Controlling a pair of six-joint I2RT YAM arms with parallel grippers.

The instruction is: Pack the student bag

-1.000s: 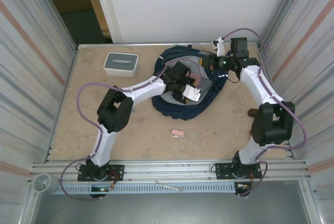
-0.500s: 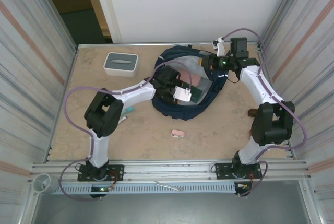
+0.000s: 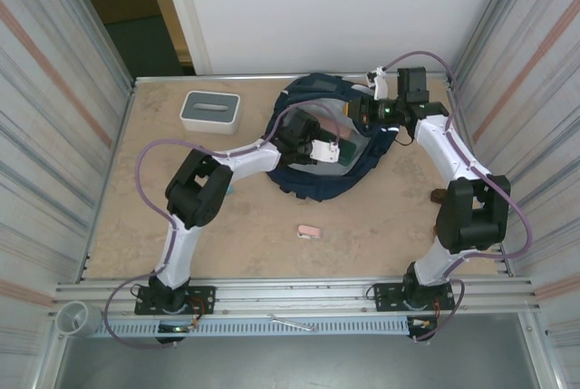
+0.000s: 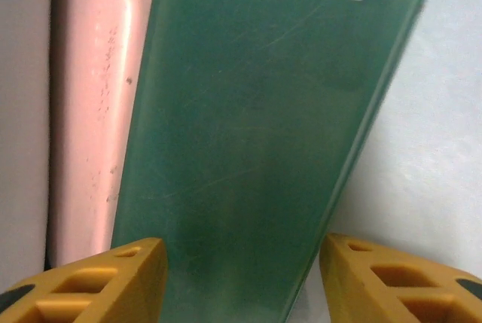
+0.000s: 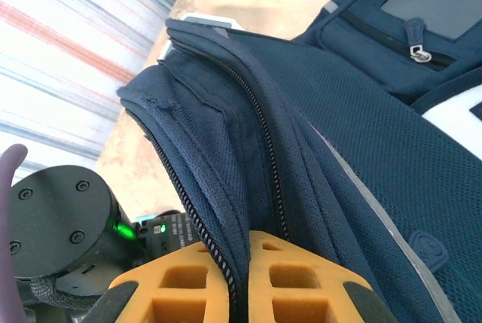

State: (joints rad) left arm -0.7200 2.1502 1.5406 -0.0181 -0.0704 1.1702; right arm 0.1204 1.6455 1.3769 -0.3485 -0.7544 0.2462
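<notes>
Rim of student bag point(image 5: 339, 112) clamped in right end effector point(image 5: 245, 257). Left end effector point(image 4: 241, 254) flanks cropped green book point(image 4: 256, 127) inside bag; grip unclear.

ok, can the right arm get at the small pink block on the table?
Probably not: the right gripper is shut on the zipper edge of the navy-blue fabric backpack. The small pink block lies in the open, but it must let go first.

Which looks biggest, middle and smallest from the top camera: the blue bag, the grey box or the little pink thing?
1. The student bag, by far the biggest.
2. The grey-and-white box, in the middle.
3. The small pink thing, clearly the smallest.
</notes>
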